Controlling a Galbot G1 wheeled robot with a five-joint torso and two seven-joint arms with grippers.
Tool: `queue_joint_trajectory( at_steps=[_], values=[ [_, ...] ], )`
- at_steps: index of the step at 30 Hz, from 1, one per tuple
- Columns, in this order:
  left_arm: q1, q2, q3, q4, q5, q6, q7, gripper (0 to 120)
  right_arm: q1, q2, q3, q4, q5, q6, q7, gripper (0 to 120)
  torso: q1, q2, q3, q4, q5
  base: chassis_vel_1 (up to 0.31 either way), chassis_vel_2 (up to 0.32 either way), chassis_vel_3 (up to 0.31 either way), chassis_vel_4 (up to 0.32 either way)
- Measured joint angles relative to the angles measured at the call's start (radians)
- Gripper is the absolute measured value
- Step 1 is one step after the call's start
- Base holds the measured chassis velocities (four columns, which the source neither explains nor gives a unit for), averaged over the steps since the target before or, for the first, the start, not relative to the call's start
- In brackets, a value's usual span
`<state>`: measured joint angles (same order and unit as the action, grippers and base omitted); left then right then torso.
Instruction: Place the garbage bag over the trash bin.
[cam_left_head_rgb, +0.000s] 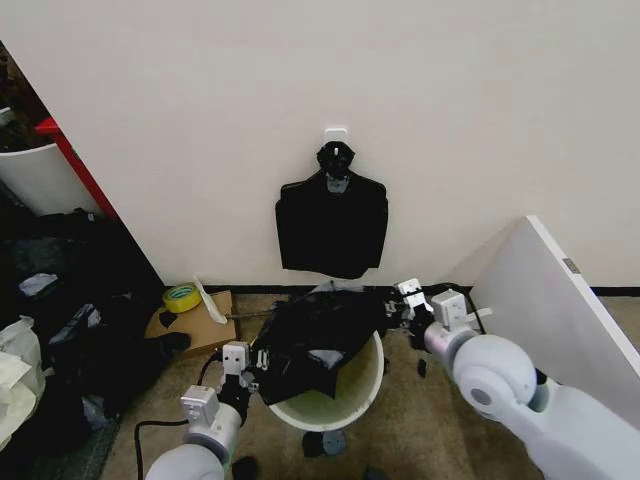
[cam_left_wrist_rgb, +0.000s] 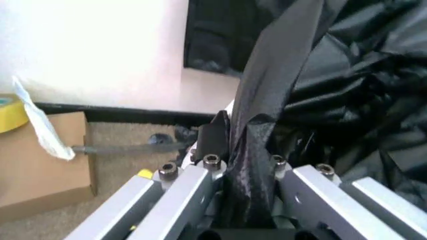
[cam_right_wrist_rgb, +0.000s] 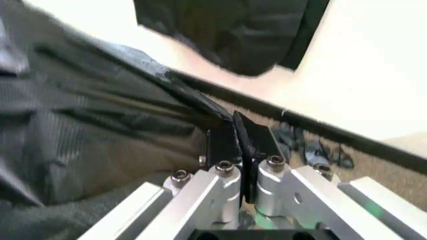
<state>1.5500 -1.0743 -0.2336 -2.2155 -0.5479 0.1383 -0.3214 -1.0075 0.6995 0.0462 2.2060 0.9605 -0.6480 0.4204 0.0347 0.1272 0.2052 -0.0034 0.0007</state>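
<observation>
The garbage bag (cam_left_head_rgb: 318, 338) lies crumpled over the far part of the trash bin (cam_left_head_rgb: 352, 392) on the floor, below a bundle of black bags (cam_left_head_rgb: 332, 222) hung on the wall. Both end effectors grip it — the left end effector (cam_left_head_rgb: 247, 372) clamped on its near-left edge, the right end effector (cam_left_head_rgb: 403, 303) clamped on its right edge.

Both arms are extended forward, low in the head view. The left gripper (cam_left_head_rgb: 247, 372) is seen at seven o'clock, its arm rising from the lower edge; its fingers (cam_left_wrist_rgb: 215, 134) are closed on a fold of black film. The right gripper (cam_left_head_rgb: 400, 305) is seen at four o'clock, wrist angled inward, its fingers (cam_right_wrist_rgb: 257, 140) pressed together on a black edge.
</observation>
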Motion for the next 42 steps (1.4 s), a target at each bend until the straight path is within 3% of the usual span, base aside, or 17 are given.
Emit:
queue_joint_trajectory(
  at_steps=[10, 15, 17, 19, 23, 27, 32, 42],
  values=[
    [-0.029, -0.014, 0.000, -0.011, -0.062, -0.026, -0.006, 2, -0.051, -0.029, 0.046, -0.018, 0.055, -0.019, -0.108, 0, 0.000, 0.000, 0.000, 0.0000, 0.0001, 0.000, 0.000, 0.000, 0.000],
    [-0.023, -0.011, 0.000, -0.015, -0.071, -0.025, -0.011, 2, -0.057, -0.005, 0.052, -0.019, 0.077, 0.025, -0.110, 0, 0.000, 0.000, 0.000, 0.0002, 0.0001, 0.000, 0.000, 0.000, 0.000],
    [-0.024, -0.009, -0.002, -0.015, -0.069, -0.018, -0.013, 2, -0.058, 0.018, 0.064, -0.006, 0.097, 0.051, -0.041, 8, 0.000, 0.000, 0.000, 0.0002, 0.0001, 0.000, 0.000, 0.000, 0.000],
    [-0.026, -0.011, -0.002, -0.013, -0.066, -0.016, -0.015, 2, -0.060, 0.026, 0.075, -0.001, 0.104, 0.056, -0.022, 11, 0.000, 0.000, 0.000, 0.0003, 0.0002, 0.000, 0.000, 0.000, 0.000],
    [-0.040, -0.018, -0.002, 0.000, -0.067, -0.010, -0.028, 2, -0.102, 0.033, 0.137, 0.015, 0.114, 0.068, 0.006, 29, 0.000, 0.000, 0.000, 0.0002, 0.0000, 0.000, 0.000, 0.000, 0.000],
    [-0.049, -0.019, -0.002, 0.001, -0.073, -0.006, -0.033, 2, -0.139, 0.031, 0.180, 0.027, 0.130, 0.069, 0.007, 38, 0.000, 0.000, 0.000, -0.0001, 0.0000, 0.000, 0.000, 0.000, 0.000],
    [-0.059, -0.014, -0.004, 0.001, -0.098, -0.001, -0.041, 2, -0.220, 0.043, 0.277, 0.040, 0.186, 0.035, 0.005, 63, 0.000, 0.000, 0.000, 0.0000, 0.0000, 0.000, 0.000, 0.000, 0.000],
    [-0.055, -0.010, -0.003, -0.005, -0.101, 0.009, -0.044, 2, -0.298, 0.075, 0.422, 0.063, 0.369, 0.069, -0.081, 95, 0.000, 0.000, 0.000, 0.0002, 0.0000, 0.000, 0.000, 0.000, 0.000]
  ],
)
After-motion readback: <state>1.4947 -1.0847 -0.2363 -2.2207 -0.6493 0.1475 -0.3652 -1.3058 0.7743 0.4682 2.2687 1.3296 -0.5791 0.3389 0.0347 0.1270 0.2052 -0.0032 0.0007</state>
